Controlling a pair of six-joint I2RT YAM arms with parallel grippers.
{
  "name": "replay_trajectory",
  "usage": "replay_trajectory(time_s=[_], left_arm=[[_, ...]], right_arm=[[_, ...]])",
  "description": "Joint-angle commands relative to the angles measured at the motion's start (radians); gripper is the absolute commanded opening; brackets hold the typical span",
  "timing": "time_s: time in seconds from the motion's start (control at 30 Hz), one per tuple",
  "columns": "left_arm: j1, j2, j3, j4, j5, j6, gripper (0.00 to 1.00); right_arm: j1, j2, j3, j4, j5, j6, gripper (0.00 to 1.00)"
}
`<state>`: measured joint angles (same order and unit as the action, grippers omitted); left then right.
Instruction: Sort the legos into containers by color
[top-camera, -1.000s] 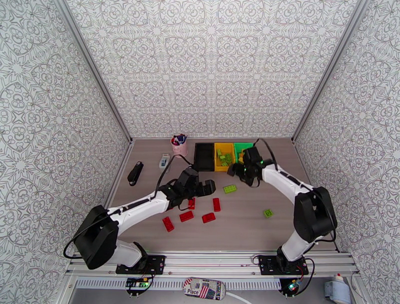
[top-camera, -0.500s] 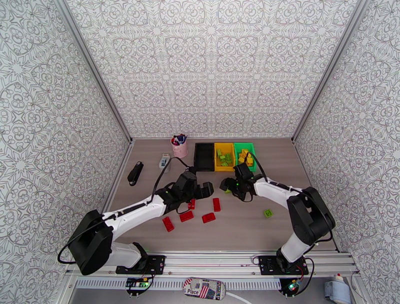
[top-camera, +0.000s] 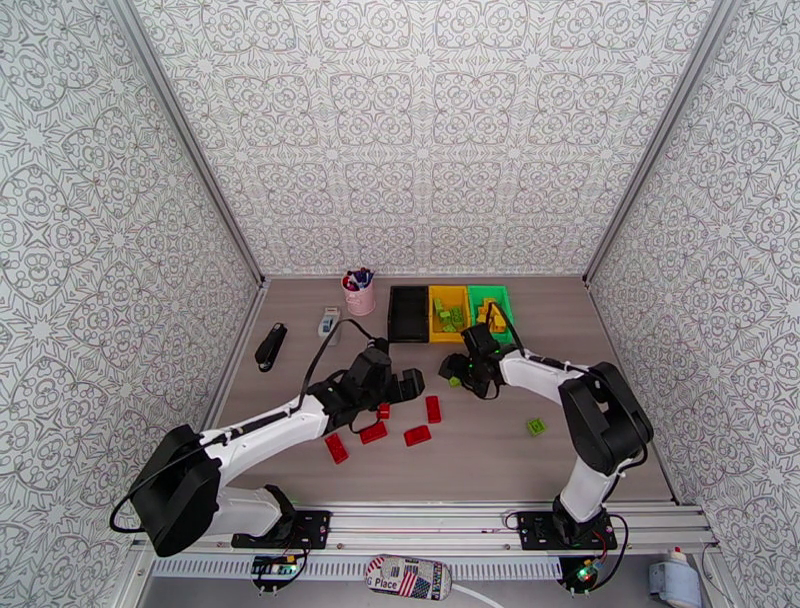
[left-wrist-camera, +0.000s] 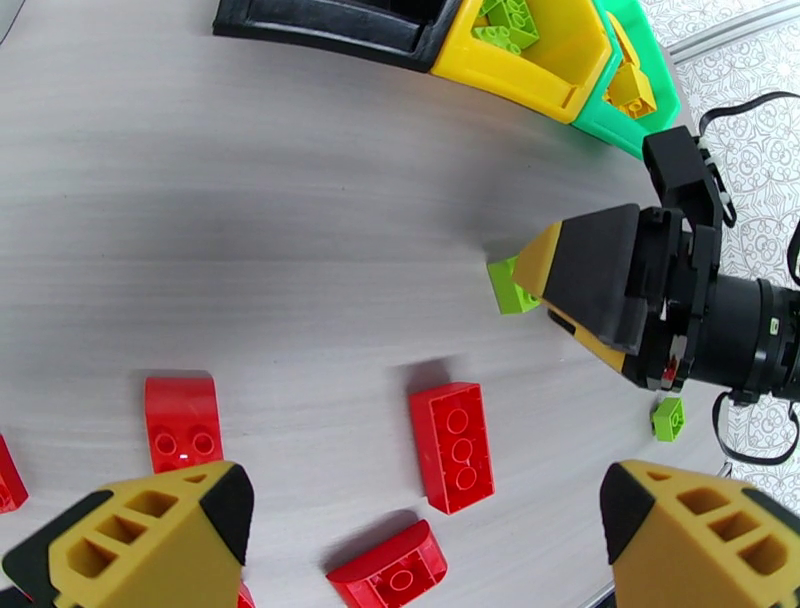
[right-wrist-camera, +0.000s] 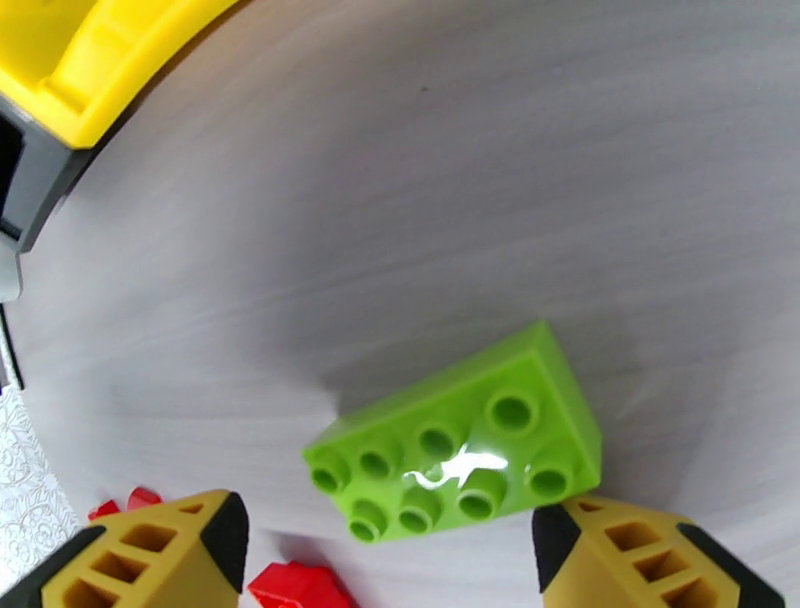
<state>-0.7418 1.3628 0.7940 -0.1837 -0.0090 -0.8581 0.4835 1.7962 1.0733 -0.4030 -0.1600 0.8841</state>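
Right pincer gapes wide astride a green lego at the middle of the tabletop, covering its near corners. Left pincer, wide too, hangs over red legos, some cut off.

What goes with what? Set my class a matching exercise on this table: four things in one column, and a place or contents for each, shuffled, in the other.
Things
1. black bin
2. yellow bin
3. green bin
4. eight-stud green brick

Places or contents
A. holds yellow bricks
B. lies on the table at the open right pincer
C. stands nearest the pink cup
D. holds light green bricks

Pairs: 1-C, 2-D, 3-A, 4-B
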Motion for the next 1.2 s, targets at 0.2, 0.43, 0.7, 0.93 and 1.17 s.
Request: replay_trajectory(time_s=[0.2, 0.43, 0.7, 0.93, 1.17], left_arm=[[0.005, -0.018, -0.035, 0.008, -0.014, -0.015, 0.98], [0.024, -0.012, -0.049, 0.020, 0.001, -0.017, 0.97], [0.038, -0.011, -0.067, 0.038, 0.010, -0.023, 0.98], [0.047, -0.008, -0.078, 0.052, 0.019, -0.025, 0.97], [0.064, 0.030, -0.044, 0.062, 0.050, -0.007, 0.98]], right_arm=[[0.007, 0.108, 0.177, -0.142, 0.088, -0.091, 0.76], [0.028, 0.180, 0.289, -0.231, 0.130, -0.146, 0.73], [0.063, 0.236, 0.334, -0.287, 0.176, -0.170, 0.66], [0.069, 0.232, 0.316, -0.281, 0.199, -0.161, 0.50], [0.066, 0.184, 0.304, -0.263, 0.199, -0.154, 0.30]])
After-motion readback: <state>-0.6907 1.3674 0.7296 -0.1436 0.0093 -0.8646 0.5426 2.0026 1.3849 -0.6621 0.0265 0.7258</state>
